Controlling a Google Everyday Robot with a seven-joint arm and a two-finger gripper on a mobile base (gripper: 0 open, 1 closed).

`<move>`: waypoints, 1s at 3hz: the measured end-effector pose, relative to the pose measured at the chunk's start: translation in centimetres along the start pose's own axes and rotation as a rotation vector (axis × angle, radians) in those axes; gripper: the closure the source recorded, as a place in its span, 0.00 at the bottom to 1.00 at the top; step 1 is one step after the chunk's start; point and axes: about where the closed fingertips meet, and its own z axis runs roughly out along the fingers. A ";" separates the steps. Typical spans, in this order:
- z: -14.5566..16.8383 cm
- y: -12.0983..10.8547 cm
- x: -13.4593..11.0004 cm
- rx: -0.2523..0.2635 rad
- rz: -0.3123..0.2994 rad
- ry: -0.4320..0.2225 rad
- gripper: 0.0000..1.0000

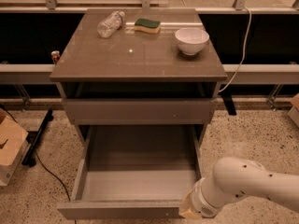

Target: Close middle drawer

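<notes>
Grey-brown and pulled far out, the middle drawer [140, 185] lies just to the left of the gripper [189, 212] and reaches away beyond it, showing its one plain grey inside. The gripper sits low at the right end of the drawer's front edge, at the tip of the white arm [243, 183]. It is closed, but whether it touches the front cannot be told. Farther back from the gripper and higher is one upper drawer front [140, 111], and above it the cabinet top [140, 62]. Three things stand there: one clear bottle [110, 24] lying down, one green sponge [147, 25], one white bowl [191, 40]. Far left of the gripper is one cardboard box [9, 148].
</notes>
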 end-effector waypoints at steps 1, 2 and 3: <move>4.9 -0.8 1.5 -0.012 0.002 0.005 1.00; 8.0 -1.3 2.5 -0.034 0.013 -0.002 1.00; 10.7 -2.2 3.4 -0.049 0.039 -0.022 1.00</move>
